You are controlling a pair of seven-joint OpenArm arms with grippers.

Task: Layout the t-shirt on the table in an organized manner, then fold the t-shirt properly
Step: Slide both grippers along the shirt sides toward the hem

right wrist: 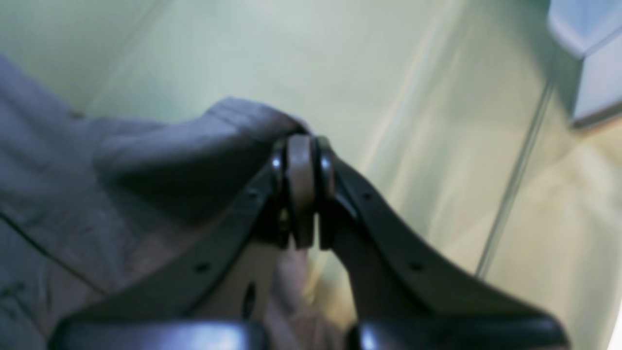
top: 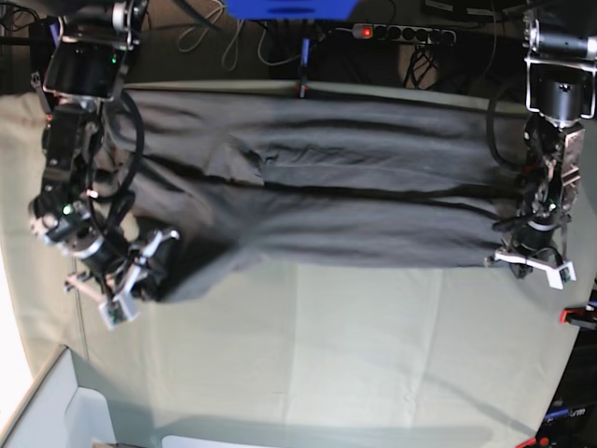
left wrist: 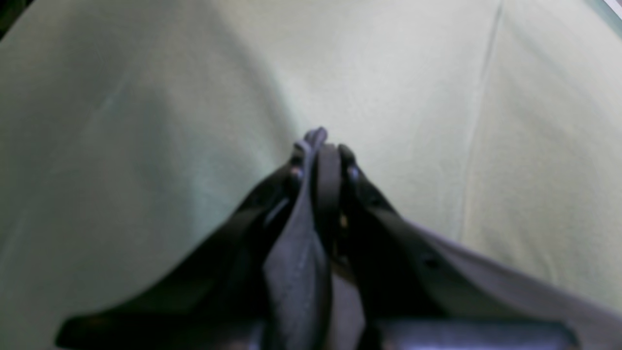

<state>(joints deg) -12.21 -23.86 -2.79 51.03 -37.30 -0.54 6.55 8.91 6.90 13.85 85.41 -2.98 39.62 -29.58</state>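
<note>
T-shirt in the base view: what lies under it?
Under the t-shirt lies the table, its pale green cloth showing past the near edge. What the shirt covers is hidden, so anything beneath the fabric cannot be seen.

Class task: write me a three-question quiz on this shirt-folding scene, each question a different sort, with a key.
1. True or false: the left gripper is shut on the large dark grey fabric t-shirt.
2. The right gripper pinches: A) t-shirt fabric B) a red clamp C) nothing.
3. Fill in: the t-shirt lies stretched between both arms on the pale grey-green cloth-covered ____.

Key: 1 true; 2 A; 3 table.
</note>
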